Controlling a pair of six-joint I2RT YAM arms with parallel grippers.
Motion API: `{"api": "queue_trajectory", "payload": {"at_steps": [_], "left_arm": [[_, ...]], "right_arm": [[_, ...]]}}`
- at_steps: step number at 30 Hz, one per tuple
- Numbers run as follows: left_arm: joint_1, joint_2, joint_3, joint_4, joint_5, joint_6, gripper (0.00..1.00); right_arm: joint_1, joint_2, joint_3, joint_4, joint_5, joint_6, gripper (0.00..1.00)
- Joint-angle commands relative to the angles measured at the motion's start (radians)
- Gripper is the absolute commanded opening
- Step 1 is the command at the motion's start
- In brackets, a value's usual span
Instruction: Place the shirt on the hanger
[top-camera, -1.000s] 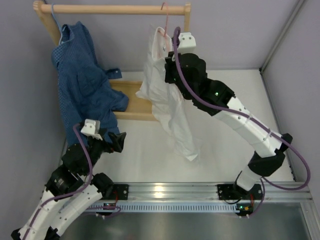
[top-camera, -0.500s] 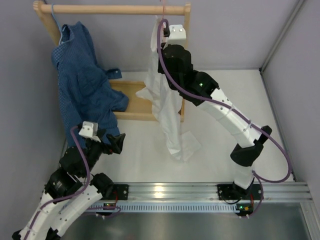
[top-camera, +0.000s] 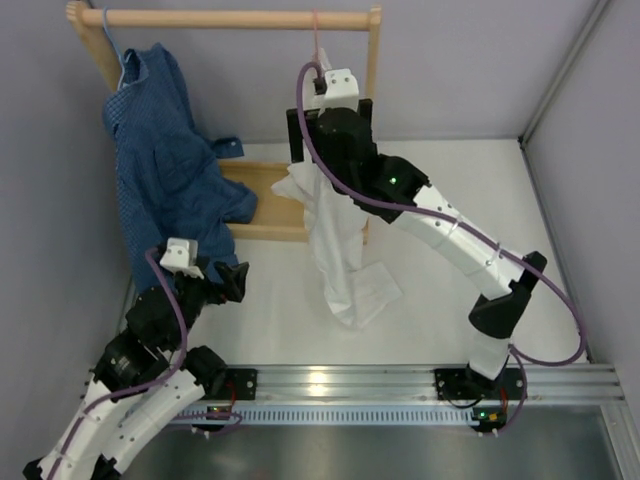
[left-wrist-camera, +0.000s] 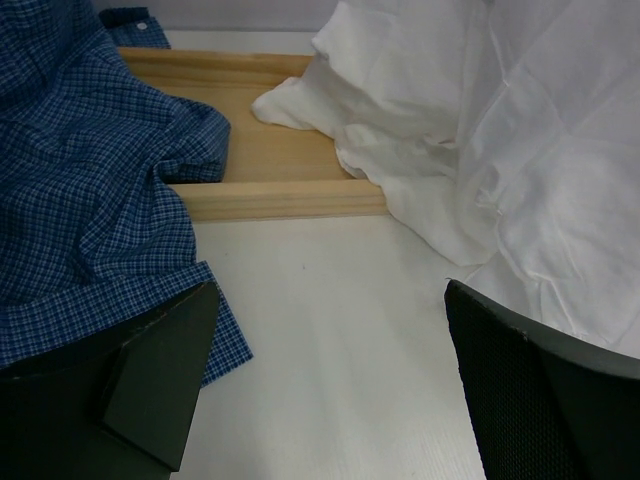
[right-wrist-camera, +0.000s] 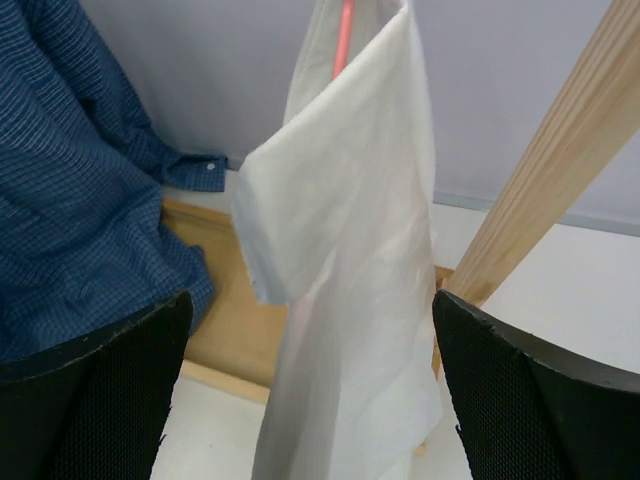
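The white shirt (top-camera: 335, 240) hangs on the pink hanger (top-camera: 317, 32), whose hook sits over the wooden rail (top-camera: 230, 18). The shirt's lower end touches the table. My right gripper (top-camera: 328, 125) is just below the hook, open, its jaws wide on either side of the hanging cloth and gripping nothing. In the right wrist view the shirt (right-wrist-camera: 345, 250) drapes down between the fingers of the right gripper (right-wrist-camera: 312, 300), with the pink hanger (right-wrist-camera: 343, 35) showing at the top. My left gripper (top-camera: 225, 282) stands open well above the table, empty, left of the shirt (left-wrist-camera: 480, 120).
A blue checked shirt (top-camera: 165, 150) hangs from a pale blue hanger at the rail's left end and spills onto the rack's wooden base (left-wrist-camera: 270, 150). The rack's right upright (right-wrist-camera: 540, 190) stands close beside the right gripper. Walls close in at the left, back and right.
My right gripper moved left along the rail, then opened and let go. The white shirt swung left and now hangs straighter from the rail. The left arm barely moved.
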Motion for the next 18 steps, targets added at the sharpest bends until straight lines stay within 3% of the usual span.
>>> {"api": "queue_trajectory", "payload": {"at_steps": [1,6,9,10,16,18], "left_arm": [[0.041,0.054,0.014,0.041,-0.089,-0.028,0.98],[0.173,0.129,0.023,0.048,-0.018,-0.027,0.98],[0.261,0.151,0.024,0.053,0.021,-0.019,0.98],[0.291,0.152,0.023,0.053,0.022,-0.018,0.98],[0.331,0.152,-0.009,0.080,0.001,-0.002,0.98],[0.333,0.152,-0.025,0.091,0.016,0.005,0.98]], "right_arm": [[0.064,-0.162,-0.054,0.096,-0.004,-0.046,1.00],[0.102,-0.453,-0.312,0.098,-0.001,-0.085,1.00],[0.098,-0.672,-0.592,0.111,0.100,-0.094,1.00],[0.092,-0.728,-0.753,0.120,0.125,-0.092,0.99],[0.059,-1.128,-1.261,0.130,0.312,-0.037,0.99],[0.059,-1.281,-1.331,0.107,0.305,0.009,0.99]]}}
